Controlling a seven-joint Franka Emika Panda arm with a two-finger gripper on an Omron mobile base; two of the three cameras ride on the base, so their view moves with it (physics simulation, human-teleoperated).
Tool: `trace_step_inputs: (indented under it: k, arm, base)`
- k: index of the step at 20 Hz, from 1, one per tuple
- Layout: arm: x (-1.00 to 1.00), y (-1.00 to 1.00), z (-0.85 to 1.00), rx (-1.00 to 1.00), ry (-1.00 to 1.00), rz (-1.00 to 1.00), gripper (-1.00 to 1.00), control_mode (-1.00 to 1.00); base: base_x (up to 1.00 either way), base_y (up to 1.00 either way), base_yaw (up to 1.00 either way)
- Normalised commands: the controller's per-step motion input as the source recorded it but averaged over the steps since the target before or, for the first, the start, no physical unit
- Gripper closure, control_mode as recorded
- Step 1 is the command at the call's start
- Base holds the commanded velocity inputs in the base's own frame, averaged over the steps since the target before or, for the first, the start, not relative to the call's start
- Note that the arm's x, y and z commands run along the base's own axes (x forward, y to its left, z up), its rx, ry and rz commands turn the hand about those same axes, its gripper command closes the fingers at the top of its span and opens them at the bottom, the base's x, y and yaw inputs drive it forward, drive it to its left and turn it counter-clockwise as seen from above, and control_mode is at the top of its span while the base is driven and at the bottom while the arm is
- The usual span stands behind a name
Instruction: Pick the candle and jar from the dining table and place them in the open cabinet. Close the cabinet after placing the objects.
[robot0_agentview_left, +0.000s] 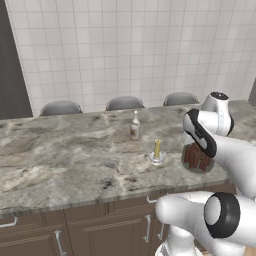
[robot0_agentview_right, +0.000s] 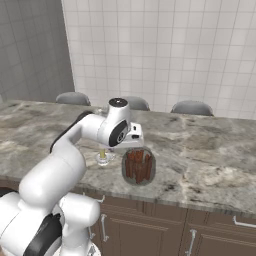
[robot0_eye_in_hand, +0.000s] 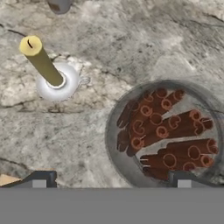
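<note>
The jar (robot0_eye_in_hand: 164, 133) is taken as the landmark. In the hand view it is seen from above, its round grey rim enclosing reddish-brown ribbed rolls, and it lies ahead of the dark right-hand fingertip, whose end overlaps the jar's lower rim in the picture. The gripper (robot0_eye_in_hand: 111, 181) is spread to its full width and nothing is clasped; whether a tip actually touches the jar cannot be told. From the base cameras the jar (robot0_agentview_right: 138, 165) is seen standing on the dining table (robot0_agentview_right: 210, 150) close to its front edge, directly below the white hand.

The candle (robot0_eye_in_hand: 41, 61), a yellow stick on a small round silvery holder, is placed near the jar, to its upper left in the hand view and apart from it. In the left base view the candle (robot0_agentview_left: 157, 150) is found left of the jar (robot0_agentview_left: 197, 157), and a pale whitish bottle (robot0_agentview_left: 135, 125) is set farther back beyond the candle.

One jar, one candle and one bottle are counted on the marble. Three grey chair backs (robot0_agentview_left: 124, 103) are counted behind the far edge of the table.
</note>
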Motion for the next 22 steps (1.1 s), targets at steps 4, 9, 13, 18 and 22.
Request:
trace_step_inputs:
  k: [4,9,13,18,22]
  arm:
    - [0.22,-0.14,-0.17,0.00,0.00,0.00,-1.00,-1.00]
    - [0.22,-0.13,-0.20,0.00,0.00,0.00,-1.00,-1.00]
    - [0.28,-0.11,-0.22,0.00,0.00,0.00,-1.00,-1.00]
    - [0.07,-0.01,-0.21,0.00,0.00,0.00,-1.00,-1.00]
    - [0.00,0.00,-0.24,0.01,0.00,0.00,-1.00,-1.00]
  base:
    - [0.00,0.00,0.00]
    - [0.00,0.00,0.00]
    - [0.00,0.00,0.00]
    - [0.00,0.00,0.00]
    - [0.00,0.00,0.00]
